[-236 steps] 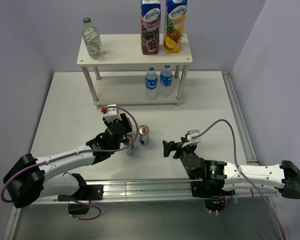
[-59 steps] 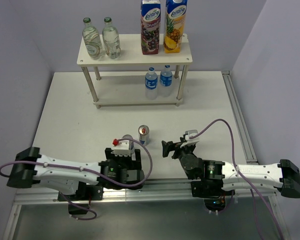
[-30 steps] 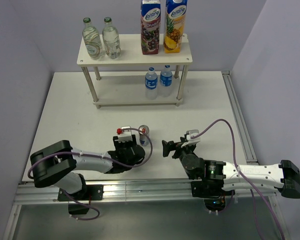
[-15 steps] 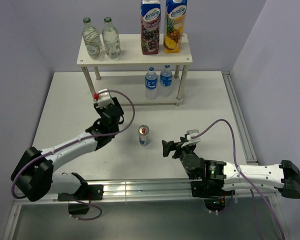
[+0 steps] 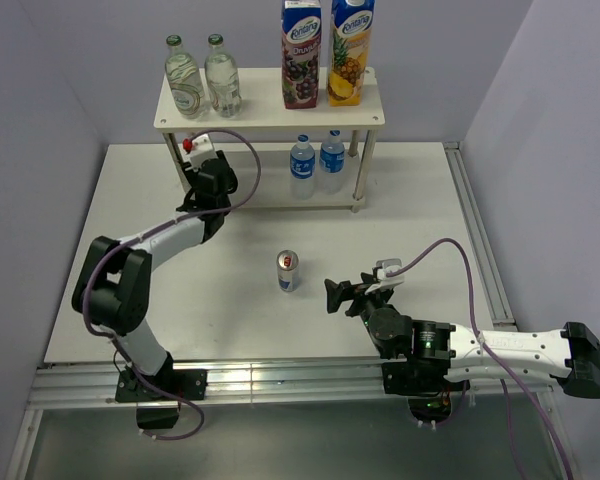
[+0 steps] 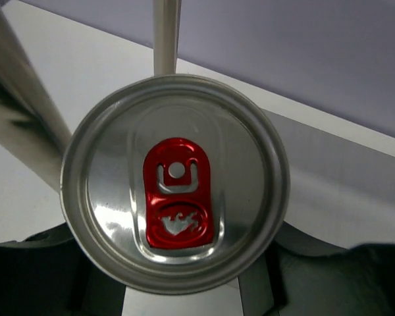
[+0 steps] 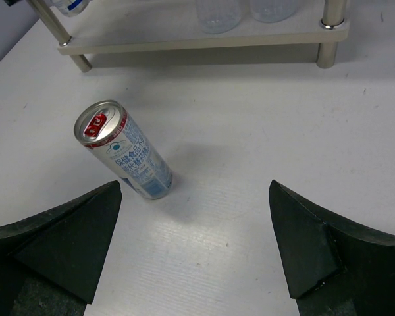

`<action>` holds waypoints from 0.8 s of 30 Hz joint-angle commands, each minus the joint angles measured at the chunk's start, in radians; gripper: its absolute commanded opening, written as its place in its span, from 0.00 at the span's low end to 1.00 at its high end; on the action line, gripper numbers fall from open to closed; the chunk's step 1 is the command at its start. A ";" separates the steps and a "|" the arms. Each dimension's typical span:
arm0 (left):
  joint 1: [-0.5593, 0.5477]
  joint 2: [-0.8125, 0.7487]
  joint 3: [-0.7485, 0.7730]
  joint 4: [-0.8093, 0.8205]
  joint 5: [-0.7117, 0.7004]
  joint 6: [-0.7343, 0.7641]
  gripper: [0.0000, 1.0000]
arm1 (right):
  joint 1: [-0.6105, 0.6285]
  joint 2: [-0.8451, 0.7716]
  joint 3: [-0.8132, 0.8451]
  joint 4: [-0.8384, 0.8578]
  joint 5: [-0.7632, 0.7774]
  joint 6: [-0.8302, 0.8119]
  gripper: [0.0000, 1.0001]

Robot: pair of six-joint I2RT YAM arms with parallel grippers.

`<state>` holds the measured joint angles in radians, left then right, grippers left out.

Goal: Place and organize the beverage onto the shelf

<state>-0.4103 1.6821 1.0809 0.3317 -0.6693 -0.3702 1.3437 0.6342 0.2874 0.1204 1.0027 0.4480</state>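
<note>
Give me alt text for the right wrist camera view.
A silver can with a red tab stands on the white table, beyond the open right gripper; the shelf is behind it.

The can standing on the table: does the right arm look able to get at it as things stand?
Probably yes. The can stands alone on the table just ahead of the right gripper, a little off its centre line; the jaws are wide open and nothing lies between.
</note>
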 commanded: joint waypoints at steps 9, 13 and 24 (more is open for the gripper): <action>0.011 0.156 0.195 0.099 -0.006 0.056 0.00 | 0.005 0.002 0.001 0.042 0.011 -0.008 1.00; 0.011 0.185 0.182 0.115 -0.036 0.066 0.01 | 0.003 0.002 -0.001 0.047 0.008 -0.011 1.00; 0.028 0.231 0.143 0.136 -0.021 0.045 0.62 | 0.002 0.002 -0.002 0.050 0.008 -0.012 1.00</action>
<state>-0.3950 1.9190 1.2140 0.3634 -0.6800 -0.3267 1.3437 0.6437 0.2874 0.1345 1.0008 0.4438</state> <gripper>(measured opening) 0.606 0.998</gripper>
